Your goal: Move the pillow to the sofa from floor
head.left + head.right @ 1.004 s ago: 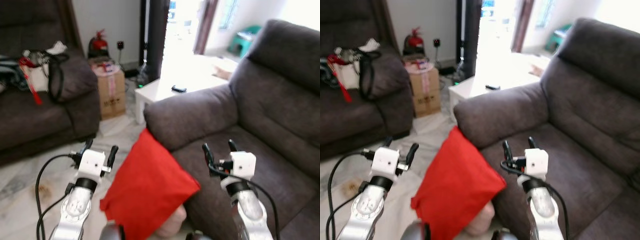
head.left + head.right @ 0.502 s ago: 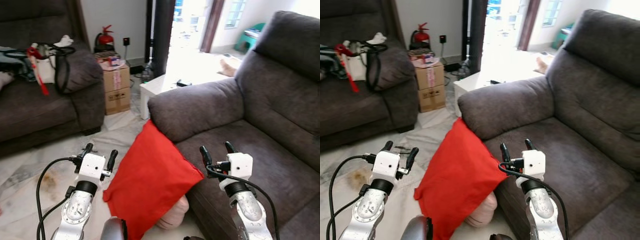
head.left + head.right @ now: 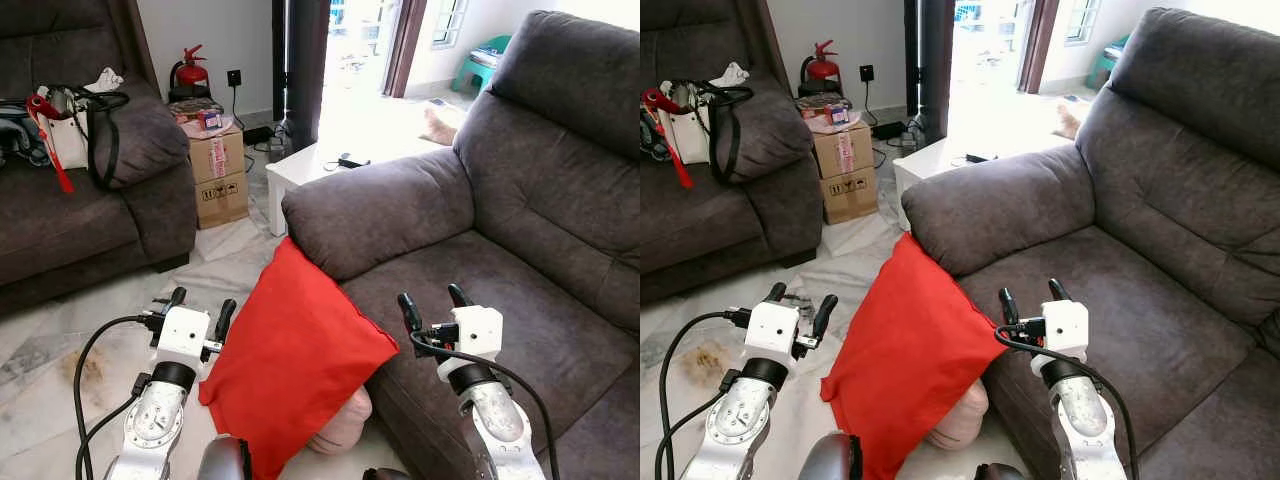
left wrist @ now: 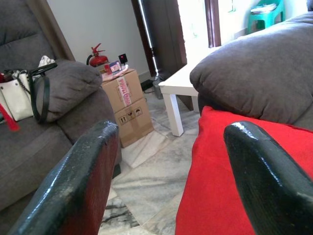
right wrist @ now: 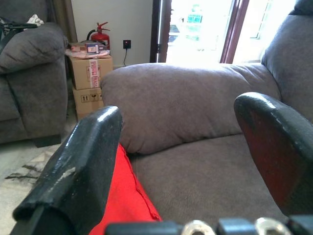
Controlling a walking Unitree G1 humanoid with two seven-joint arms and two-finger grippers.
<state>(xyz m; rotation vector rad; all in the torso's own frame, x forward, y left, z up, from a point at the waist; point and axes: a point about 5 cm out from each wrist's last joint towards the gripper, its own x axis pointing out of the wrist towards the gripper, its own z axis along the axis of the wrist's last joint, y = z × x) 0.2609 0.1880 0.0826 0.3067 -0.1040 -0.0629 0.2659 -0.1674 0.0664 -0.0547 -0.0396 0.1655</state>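
Red pillow leans on the sofa as before; left gripper and right gripper stay spread

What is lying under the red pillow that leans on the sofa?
Under the red pillow, a pale pink rounded thing sticks out on the floor. Most of it is covered, so I cannot tell what it is.

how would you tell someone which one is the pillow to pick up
Find the big grey sofa on the robot's right, then its padded armrest. The pillow leans against the sofa front below that armrest, bottom on the floor. It is the only bright red cushion there.
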